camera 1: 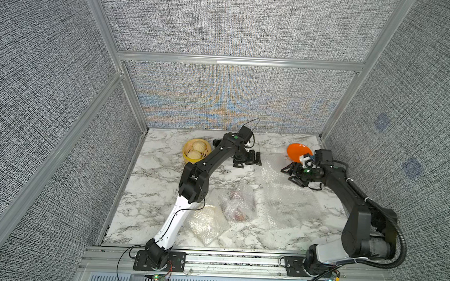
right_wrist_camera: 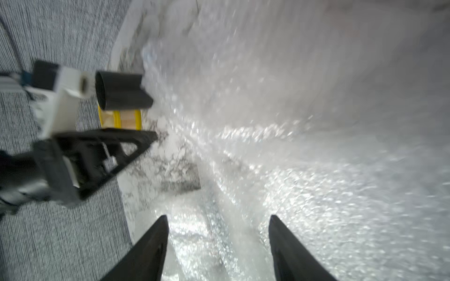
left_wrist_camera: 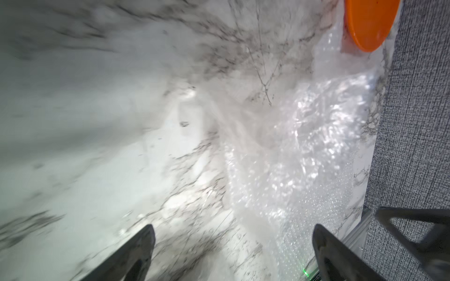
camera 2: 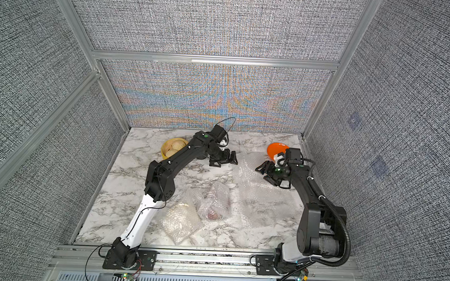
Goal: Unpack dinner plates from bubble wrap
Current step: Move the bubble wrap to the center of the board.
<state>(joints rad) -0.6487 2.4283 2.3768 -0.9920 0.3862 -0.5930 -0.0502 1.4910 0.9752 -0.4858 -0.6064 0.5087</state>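
Note:
The bare orange dinner plate (camera 1: 296, 150) (camera 2: 275, 148) (left_wrist_camera: 367, 24) lies at the back right corner. In front of it a bubble wrap sheet (camera 1: 281, 193) (camera 2: 258, 197) (left_wrist_camera: 304, 146) (right_wrist_camera: 304, 146) is spread flat. My right gripper (camera 1: 286, 174) (camera 2: 261, 173) (right_wrist_camera: 218, 219) hangs open over that sheet's far edge, holding nothing. My left gripper (camera 1: 247, 163) (camera 2: 224, 162) (left_wrist_camera: 233, 233) is wide open and empty, just left of the sheet. A crumpled bubble wrap bundle (camera 1: 238, 203) (camera 2: 214, 202) near the middle shows dark red inside. A whitish bundle (camera 1: 206, 222) (camera 2: 180, 221) hides its contents.
A yellow steamer basket (camera 1: 196, 150) (camera 2: 174, 146) (right_wrist_camera: 121, 120) with pale buns stands at the back, left of the left arm. Grey fabric walls close in the marble table (camera 1: 148, 195) on three sides. Both arm bases sit on the front rail.

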